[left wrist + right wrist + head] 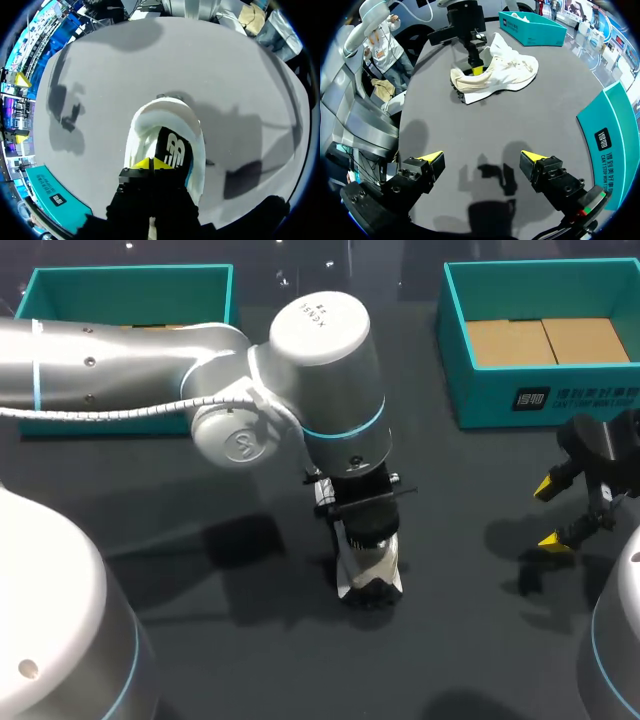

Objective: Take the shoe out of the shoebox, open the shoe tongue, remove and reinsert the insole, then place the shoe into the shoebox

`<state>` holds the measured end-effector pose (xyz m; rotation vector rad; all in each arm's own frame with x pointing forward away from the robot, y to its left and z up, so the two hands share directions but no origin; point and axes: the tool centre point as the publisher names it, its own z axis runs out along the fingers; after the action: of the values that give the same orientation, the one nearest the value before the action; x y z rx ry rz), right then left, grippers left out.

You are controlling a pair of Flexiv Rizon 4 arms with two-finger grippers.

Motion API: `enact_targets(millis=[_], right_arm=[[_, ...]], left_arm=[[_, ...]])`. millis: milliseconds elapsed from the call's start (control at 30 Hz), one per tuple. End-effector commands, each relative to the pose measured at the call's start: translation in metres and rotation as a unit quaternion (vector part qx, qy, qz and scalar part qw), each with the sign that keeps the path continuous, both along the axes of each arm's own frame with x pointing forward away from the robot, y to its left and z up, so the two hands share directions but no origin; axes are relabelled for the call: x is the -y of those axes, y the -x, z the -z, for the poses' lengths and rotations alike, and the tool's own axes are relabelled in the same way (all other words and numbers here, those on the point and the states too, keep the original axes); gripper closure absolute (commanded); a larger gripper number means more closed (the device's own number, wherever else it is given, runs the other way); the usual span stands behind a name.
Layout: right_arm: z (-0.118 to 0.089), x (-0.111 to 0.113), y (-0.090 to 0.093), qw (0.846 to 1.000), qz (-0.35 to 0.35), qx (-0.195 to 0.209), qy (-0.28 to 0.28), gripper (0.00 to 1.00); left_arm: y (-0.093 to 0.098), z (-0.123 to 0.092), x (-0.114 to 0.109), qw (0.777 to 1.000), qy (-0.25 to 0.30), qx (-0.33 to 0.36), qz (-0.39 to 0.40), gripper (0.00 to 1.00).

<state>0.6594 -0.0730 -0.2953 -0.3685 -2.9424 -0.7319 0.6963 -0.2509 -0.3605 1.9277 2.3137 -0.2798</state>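
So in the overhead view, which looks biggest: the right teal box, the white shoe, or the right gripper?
Largest: right teal box, clearly.
Then: white shoe and right gripper look about alike. The left arm hides much of the shoe, so I won't rank those two.

The shoe (505, 75) is cream-white with a black insole (172, 150), the shoebox (500, 400) teal, the table (250, 660) dark grey.

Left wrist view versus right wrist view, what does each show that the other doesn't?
Only the left wrist view looks down into the shoe and shows the black insole inside, by the left gripper. Only the right wrist view shows the shoe's whole side. Both show the white shoe on the table, the left gripper at its opening, the open right gripper, and a teal shoebox.
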Motion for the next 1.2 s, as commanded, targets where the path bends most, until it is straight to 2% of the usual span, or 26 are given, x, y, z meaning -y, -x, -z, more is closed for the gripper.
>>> enact_targets(millis=[33, 367, 767, 800, 833, 900, 1200], right_arm=[[0.000, 0.000, 0.001, 1.000, 0.001, 0.001, 0.001, 0.00], [0.000, 0.000, 0.001, 1.000, 0.001, 0.001, 0.001, 0.00], [0.000, 0.000, 0.001, 1.000, 0.001, 0.001, 0.001, 0.00], [0.000, 0.000, 0.001, 1.000, 0.001, 0.001, 0.001, 0.00], [0.000, 0.000, 0.001, 1.000, 0.001, 0.001, 0.001, 0.00], [0.000, 0.000, 0.001, 1.000, 0.001, 0.001, 0.001, 0.00], [0.000, 0.000, 0.001, 1.000, 0.001, 0.001, 0.001, 0.00]], left_arm=[[-0.002, -0.025, -0.012, 1.000, 0.000, 0.019, -0.004, 1.00], [-0.010, -0.021, -0.010, 0.998, -0.041, 0.047, -0.001, 1.00], [-0.014, -0.004, -0.014, 0.998, -0.053, 0.044, -0.002, 1.00], [-0.014, -0.004, -0.015, 0.998, -0.054, 0.045, -0.002, 0.97], [-0.015, -0.004, -0.015, 0.998, -0.054, 0.045, -0.001, 0.80], [-0.016, -0.003, -0.016, 0.997, -0.056, 0.045, -0.001, 0.65], [-0.024, -0.003, -0.016, 0.997, -0.061, 0.048, 0.002, 0.47]])
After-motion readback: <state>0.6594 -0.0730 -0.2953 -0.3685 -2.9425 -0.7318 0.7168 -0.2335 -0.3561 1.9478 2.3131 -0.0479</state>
